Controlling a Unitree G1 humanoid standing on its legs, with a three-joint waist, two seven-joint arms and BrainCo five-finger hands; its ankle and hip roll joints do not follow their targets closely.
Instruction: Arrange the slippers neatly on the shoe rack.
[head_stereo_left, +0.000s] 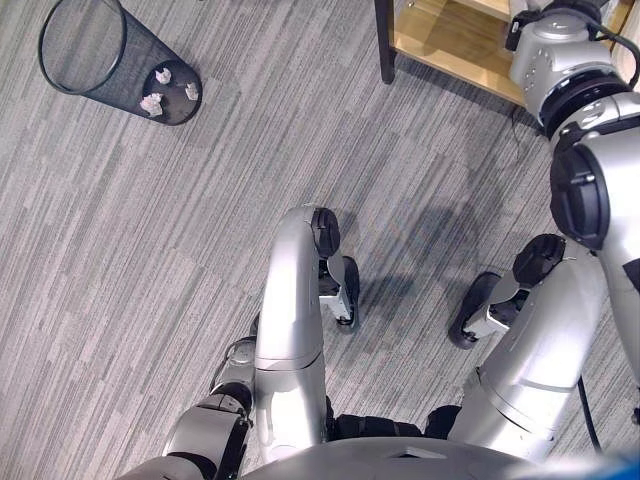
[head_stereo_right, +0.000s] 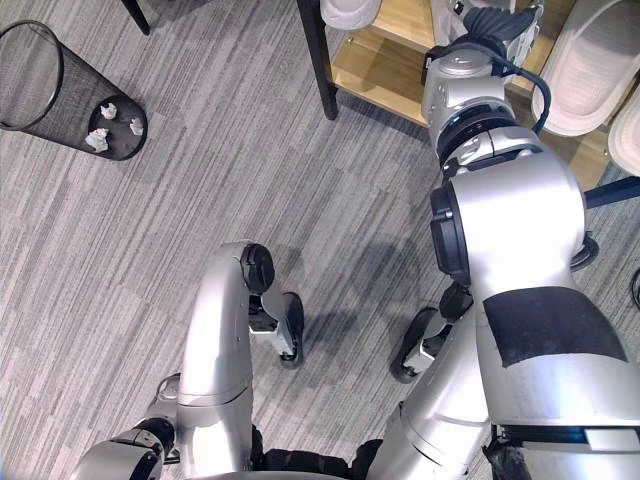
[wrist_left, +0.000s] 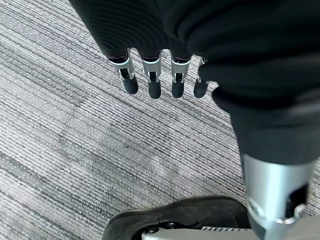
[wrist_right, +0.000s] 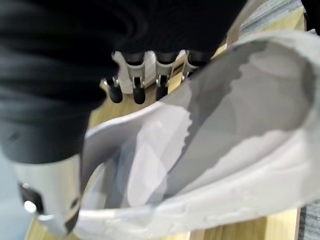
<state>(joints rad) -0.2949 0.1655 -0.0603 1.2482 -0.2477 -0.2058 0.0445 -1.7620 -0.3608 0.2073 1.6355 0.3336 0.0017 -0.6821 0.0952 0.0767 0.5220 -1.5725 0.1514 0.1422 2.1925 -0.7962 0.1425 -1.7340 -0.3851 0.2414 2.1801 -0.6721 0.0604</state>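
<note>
Your right hand is open at a white slipper on the shoe rack shelf; set it level, beside the slippers already there. Your left hand hangs open and empty, away from the rack.

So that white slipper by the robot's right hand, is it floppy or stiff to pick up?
Probably fairly soft: the slipper has a thin, open upper that looks bendable. It seems light. Its smooth foam-like edge might slip a little.
</note>
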